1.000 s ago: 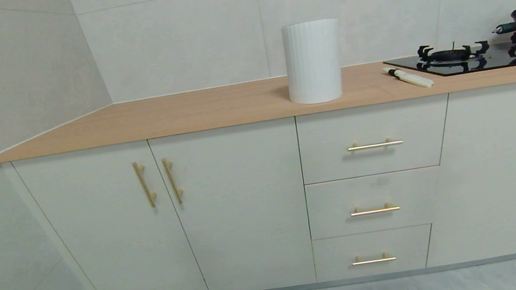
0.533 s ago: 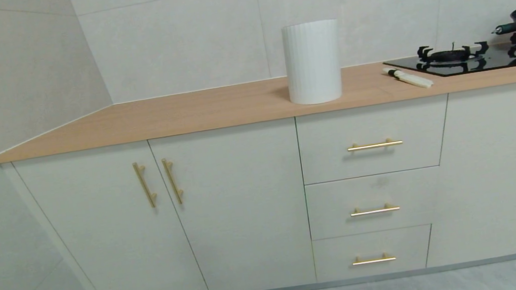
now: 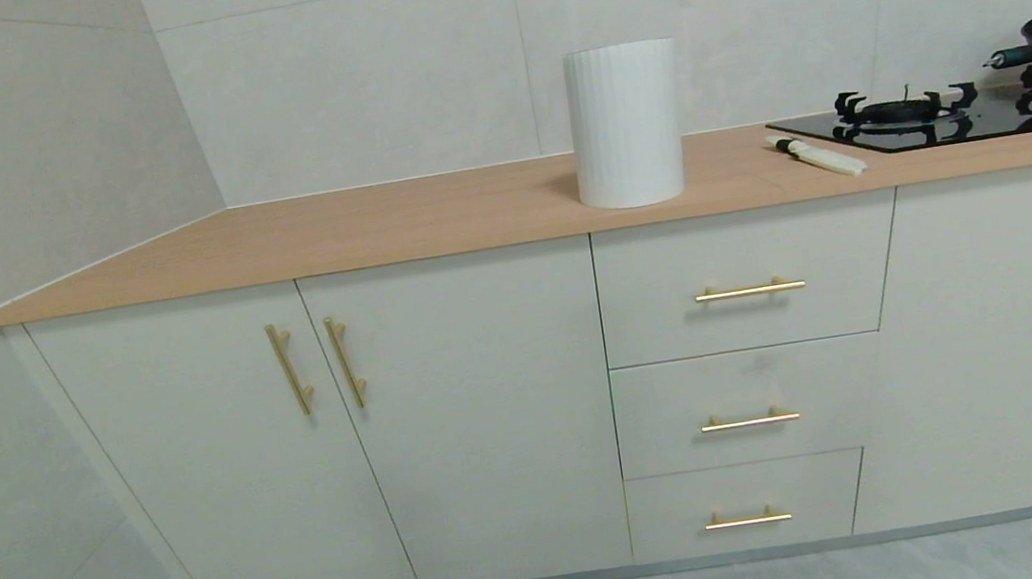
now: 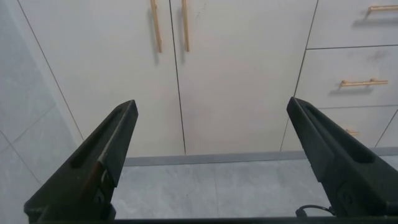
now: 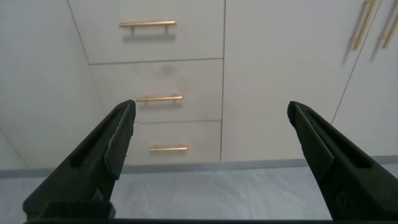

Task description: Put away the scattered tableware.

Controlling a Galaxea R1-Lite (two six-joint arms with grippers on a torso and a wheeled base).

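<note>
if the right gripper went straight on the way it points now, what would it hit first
Probably the front of the middle drawer, toward its edge by the plain panel. Nothing shows between the open right gripper and it, though depth is hard to judge.

The long wood-grain tabletop (image 3: 366, 225) looks like smooth, matt laminate. On it, the tall white ribbed cylinder (image 3: 625, 125) is matt; whether ceramic or plastic I cannot tell. The pale wall tiles (image 3: 344, 71) are glossy and reflect lamps. The pale grey cabinet fronts (image 3: 483, 415) are smooth and matt, with satin brass-coloured metal bar handles (image 3: 749, 290). The black glass hob (image 3: 957, 124) shines. The left gripper (image 4: 210, 106) and right gripper (image 5: 210, 106) are matt black, plastic-looking.
</note>
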